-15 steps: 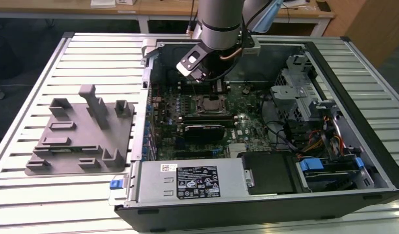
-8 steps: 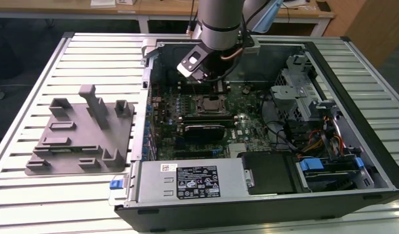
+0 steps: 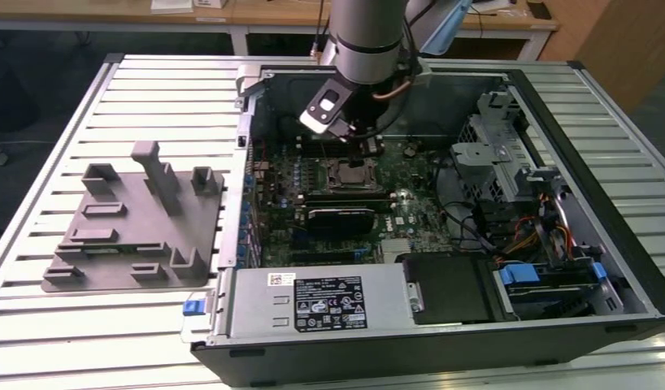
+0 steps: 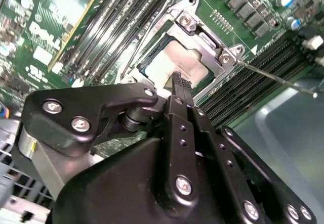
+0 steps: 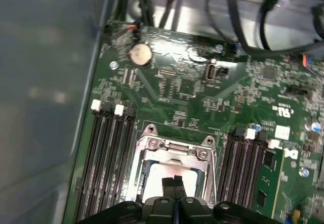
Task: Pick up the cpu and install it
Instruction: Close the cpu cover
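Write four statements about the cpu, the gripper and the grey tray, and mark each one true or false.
1. The flat silvery-grey square cpu lies in the metal-framed motherboard socket. True.
2. The black gripper has its fingers spread wide. False: they are shut together, over the cpu.
3. The grey plastic tray with upright blocks lies on the slatted metal table, at the exterior view's left of the open black computer case. True.
4. The cpu rests on the tray. False: it is in the socket, inside the case.
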### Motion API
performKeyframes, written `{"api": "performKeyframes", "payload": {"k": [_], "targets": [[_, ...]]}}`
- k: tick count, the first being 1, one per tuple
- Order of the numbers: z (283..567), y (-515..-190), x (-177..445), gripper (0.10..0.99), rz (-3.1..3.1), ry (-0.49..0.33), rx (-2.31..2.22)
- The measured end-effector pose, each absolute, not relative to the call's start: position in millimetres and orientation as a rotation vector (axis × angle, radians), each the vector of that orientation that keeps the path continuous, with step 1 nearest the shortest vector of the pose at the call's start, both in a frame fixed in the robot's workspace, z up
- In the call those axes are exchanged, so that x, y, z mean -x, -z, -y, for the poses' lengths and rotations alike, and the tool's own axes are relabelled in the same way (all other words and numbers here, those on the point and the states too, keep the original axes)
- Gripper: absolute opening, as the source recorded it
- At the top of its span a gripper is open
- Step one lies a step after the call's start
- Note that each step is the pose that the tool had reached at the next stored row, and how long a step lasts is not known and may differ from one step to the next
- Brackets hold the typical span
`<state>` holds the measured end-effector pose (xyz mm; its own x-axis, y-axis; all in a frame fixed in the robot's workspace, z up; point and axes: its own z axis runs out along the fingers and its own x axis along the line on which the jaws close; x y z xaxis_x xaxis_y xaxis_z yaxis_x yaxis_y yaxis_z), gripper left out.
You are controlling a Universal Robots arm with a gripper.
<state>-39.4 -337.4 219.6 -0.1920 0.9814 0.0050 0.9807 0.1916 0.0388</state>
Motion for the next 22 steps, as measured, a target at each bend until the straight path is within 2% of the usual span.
{"api": "performKeyframes", "payload": {"k": [22], "targets": [[337.4, -218.2, 39.4, 0.106, -2.761, -0.057, -1.468]]}}
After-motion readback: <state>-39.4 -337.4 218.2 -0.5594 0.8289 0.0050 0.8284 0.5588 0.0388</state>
